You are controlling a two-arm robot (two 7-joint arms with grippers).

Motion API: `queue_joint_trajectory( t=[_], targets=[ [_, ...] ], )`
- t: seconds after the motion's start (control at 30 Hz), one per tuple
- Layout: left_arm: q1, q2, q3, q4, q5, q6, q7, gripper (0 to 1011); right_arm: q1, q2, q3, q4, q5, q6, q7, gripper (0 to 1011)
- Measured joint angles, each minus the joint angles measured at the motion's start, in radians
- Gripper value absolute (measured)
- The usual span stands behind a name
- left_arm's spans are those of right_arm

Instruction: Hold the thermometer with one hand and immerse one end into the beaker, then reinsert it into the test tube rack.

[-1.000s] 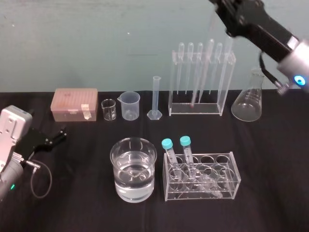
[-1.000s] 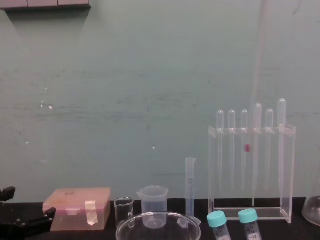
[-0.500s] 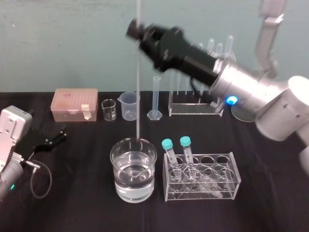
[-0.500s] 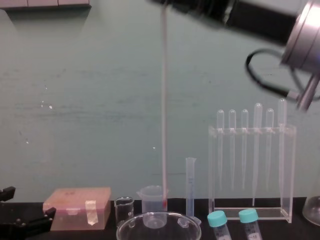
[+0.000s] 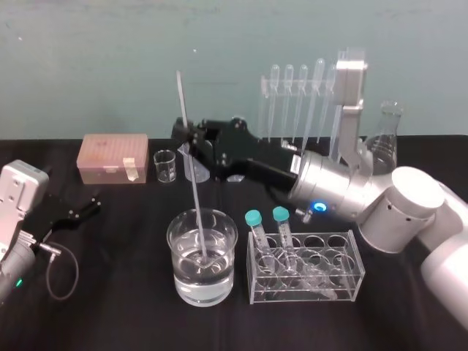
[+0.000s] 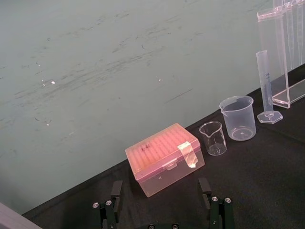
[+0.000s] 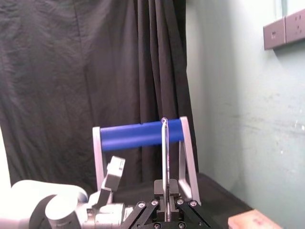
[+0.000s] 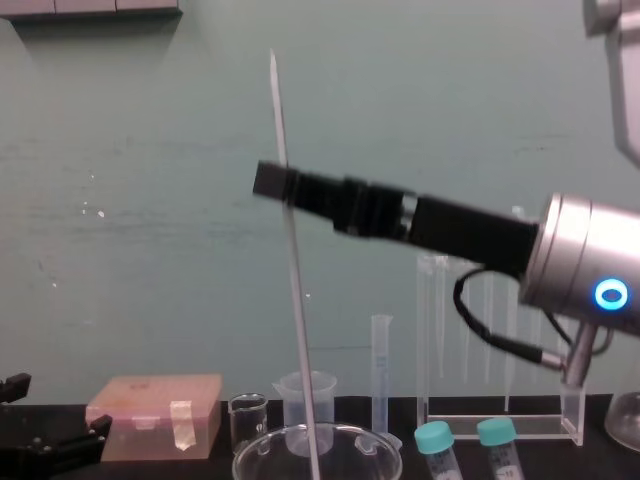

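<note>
Pink box [image 5: 113,157]: closed, at the left end of the back row.
Tiny glass beaker [image 5: 164,166]: just beside the box.
Plastic beaker [image 6: 237,118]: next to it.
Graduated cylinder [image 6: 268,86]: upright, beside the plastic beaker.
Conical flask [image 5: 385,135]: back right.
Low tube stand [image 5: 306,267]: in front, holds two blue-capped tubes [image 5: 253,217].

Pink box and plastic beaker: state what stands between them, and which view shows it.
A tiny glass beaker, between pink box and plastic beaker; left wrist view.

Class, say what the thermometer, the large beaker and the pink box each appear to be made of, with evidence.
The thermometer, held in the right gripper: likely glass, a thin, rigid, whitish-clear rod. The beaker: probably glass, thick clear glossy wall with water visible through it. The pink box: seemingly plastic, translucent, duller surface, taped lid. The left gripper sits idle at left.
</note>
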Motion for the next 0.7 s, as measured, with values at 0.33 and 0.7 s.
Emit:
queue_joint_trajectory(
  t=[0.33,0.7],
  targets=[
    [0.0,0.0,0.0,0.0,0.0,0.0,0.0,1008,-0.019,-0.006,-0.01,0.039,-0.014,-0.016,0.014,56],
    [0.0,0.0,0.0,0.0,0.0,0.0,0.0,1008,-0.026,-0.008,-0.009,0.043,-0.023,-0.018,0.022,55]
  ],
)
